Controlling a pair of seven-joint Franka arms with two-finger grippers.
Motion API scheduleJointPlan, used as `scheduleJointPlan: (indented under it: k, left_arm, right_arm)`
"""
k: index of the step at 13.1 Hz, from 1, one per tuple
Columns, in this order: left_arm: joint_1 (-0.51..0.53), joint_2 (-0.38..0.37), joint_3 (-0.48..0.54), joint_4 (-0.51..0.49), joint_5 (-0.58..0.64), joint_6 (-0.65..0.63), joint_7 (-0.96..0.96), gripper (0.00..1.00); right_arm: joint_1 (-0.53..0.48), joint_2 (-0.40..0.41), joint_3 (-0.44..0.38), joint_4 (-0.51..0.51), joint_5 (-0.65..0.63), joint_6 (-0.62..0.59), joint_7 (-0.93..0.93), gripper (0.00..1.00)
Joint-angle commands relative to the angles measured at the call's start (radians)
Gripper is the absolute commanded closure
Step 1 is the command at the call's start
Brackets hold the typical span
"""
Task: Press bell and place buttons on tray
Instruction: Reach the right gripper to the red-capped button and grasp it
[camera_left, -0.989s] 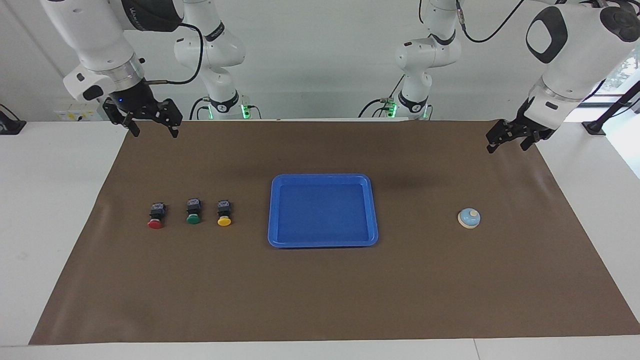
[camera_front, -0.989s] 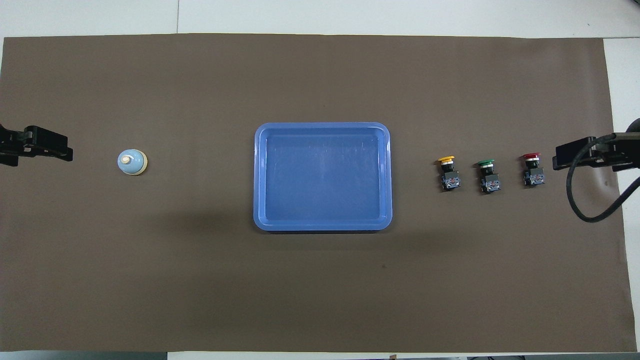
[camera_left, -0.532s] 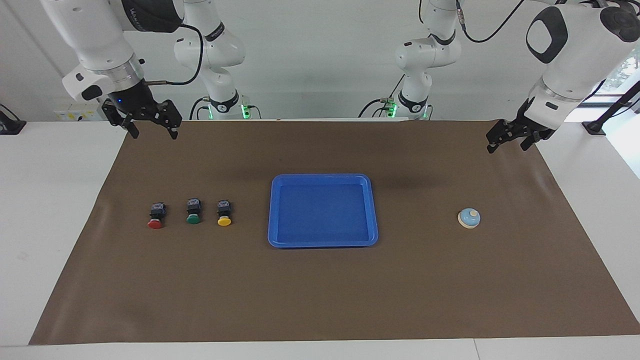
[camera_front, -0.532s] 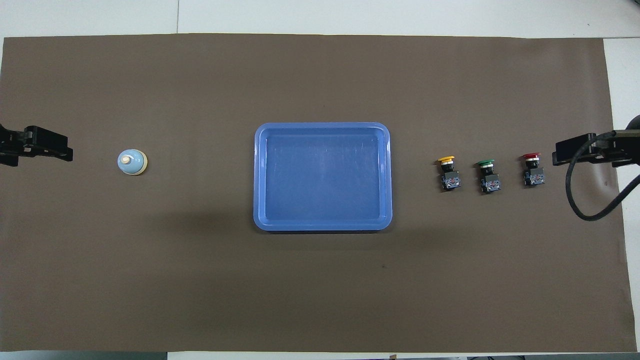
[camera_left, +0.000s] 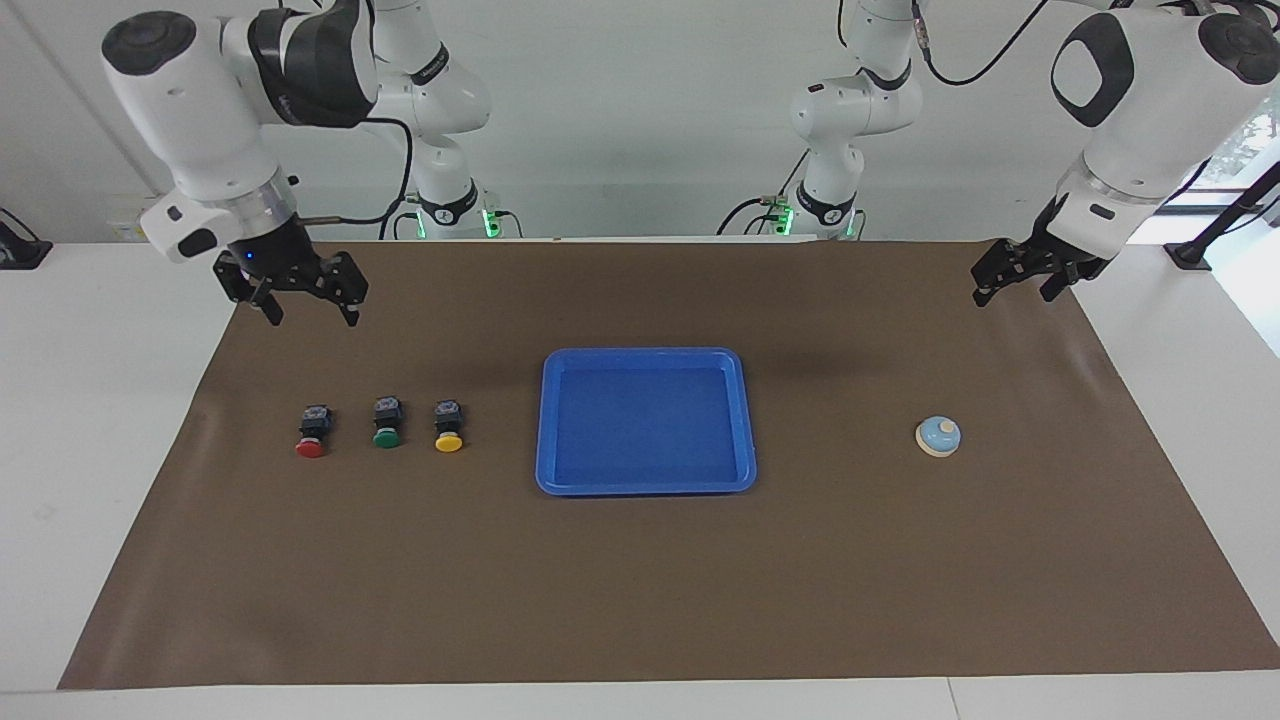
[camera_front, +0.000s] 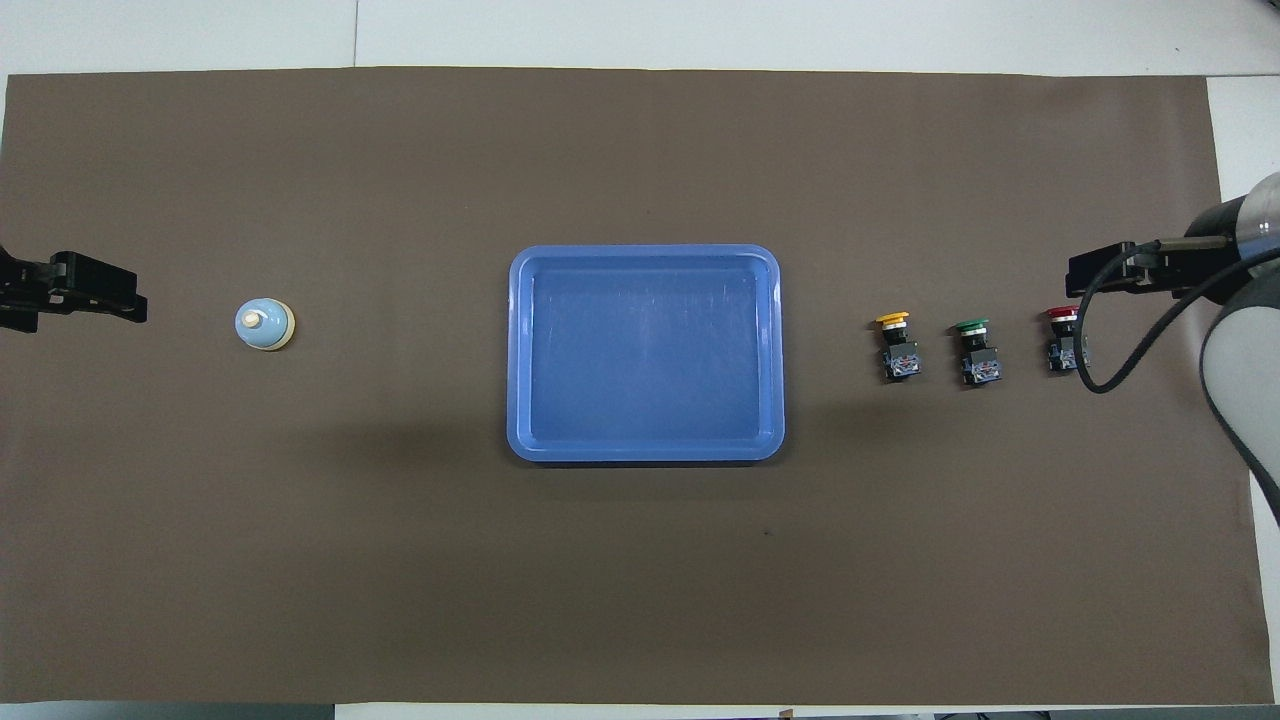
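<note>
right gripper (camera_left: 305, 305): i see it spread open, up over the bench (camera_left: 640, 600) above the red button (camera_left: 311, 433). left gripper (camera_left: 1018, 283): cannot tell; bell (camera_left: 938, 437) below it, untouched. tray (camera_left: 645, 486): empty. risk: a low approach topples a button.

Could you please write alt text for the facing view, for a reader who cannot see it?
An empty blue tray sits mid-table between three buttons and a bell. The right gripper, open, hangs above the buttons' end; the left gripper waits raised at the bell's.
</note>
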Motion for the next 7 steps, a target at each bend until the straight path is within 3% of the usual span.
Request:
scheduleJointPlan:
  k: [1, 4, 7]
  left_arm:
    - [-0.009, 0.003, 0.01, 0.017, -0.011, -0.019, 0.004, 0.0]
    - [-0.007, 0.003, 0.007, 0.017, -0.011, -0.02, 0.004, 0.0]
    - [0.004, 0.001, 0.008, 0.017, -0.011, -0.02, 0.006, 0.0]
  right_arm:
    - [-0.062, 0.107, 0.012, 0.008, 0.014, 0.085, -0.112, 0.0]
    - [-0.129, 0.167, 0.01, -0.011, 0.069, 0.171, -0.197, 0.0]
    - [-0.16, 0.181, 0.01, -0.104, 0.069, 0.257, -0.2, 0.0]
